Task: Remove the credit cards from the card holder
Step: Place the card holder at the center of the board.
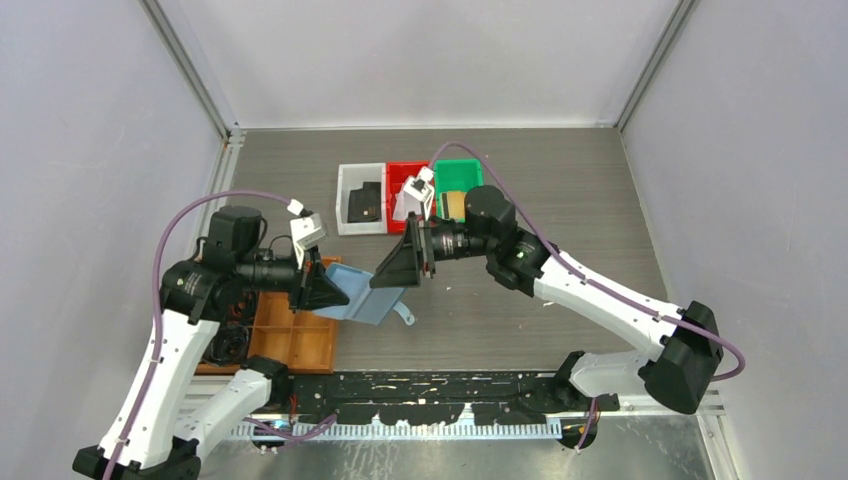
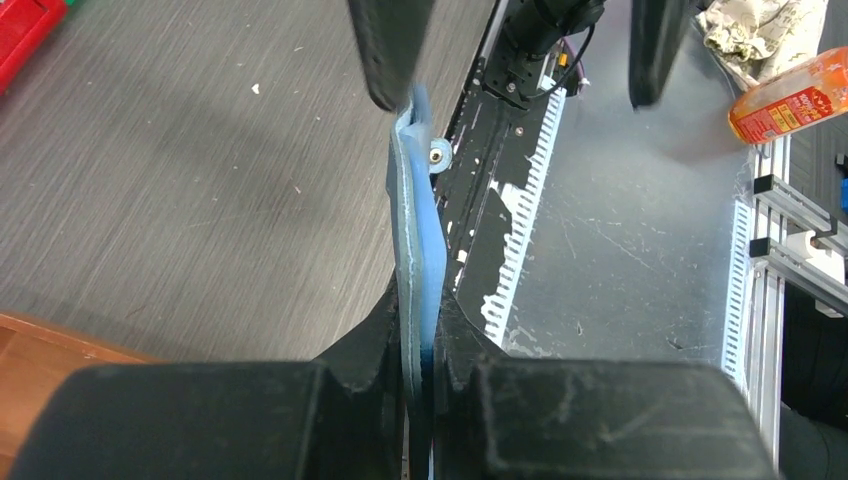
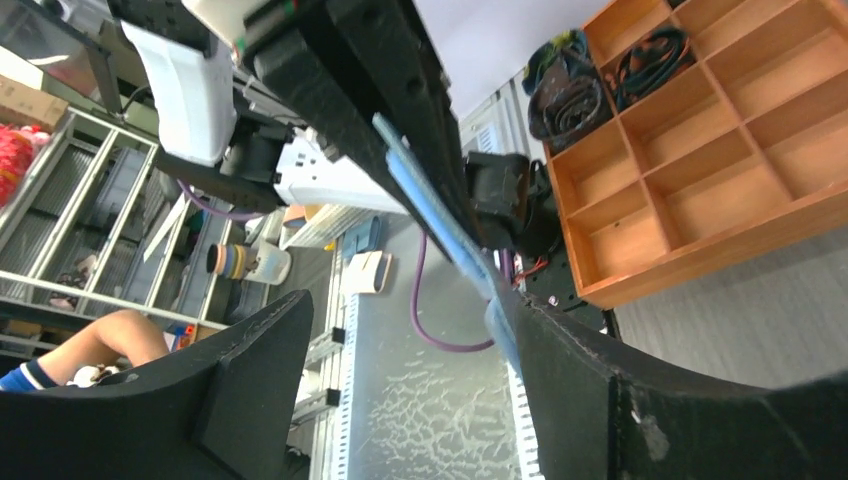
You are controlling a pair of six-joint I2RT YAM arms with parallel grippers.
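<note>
The light blue card holder (image 1: 368, 303) hangs above the table between the two arms. My left gripper (image 1: 328, 288) is shut on its left edge. In the left wrist view the holder (image 2: 415, 220) is edge-on, clamped between the jaws (image 2: 418, 325). My right gripper (image 1: 397, 266) is open at the holder's far end, and one finger (image 2: 388, 50) touches that end. In the right wrist view the holder's blue edge (image 3: 432, 208) rests against my right finger (image 3: 620, 390). The rest of the gap between the jaws (image 3: 400, 335) is empty. No card shows in the holder. A black card (image 1: 365, 207) lies in the white bin and a gold-tan card (image 1: 455, 204) in the green bin.
White (image 1: 345, 190), red (image 1: 400, 175) and green (image 1: 460, 170) bins stand in a row at the back middle. An orange-brown compartment tray (image 1: 300, 338) sits at the left near edge, under the left arm. An orange bottle (image 2: 790, 100) lies off the table.
</note>
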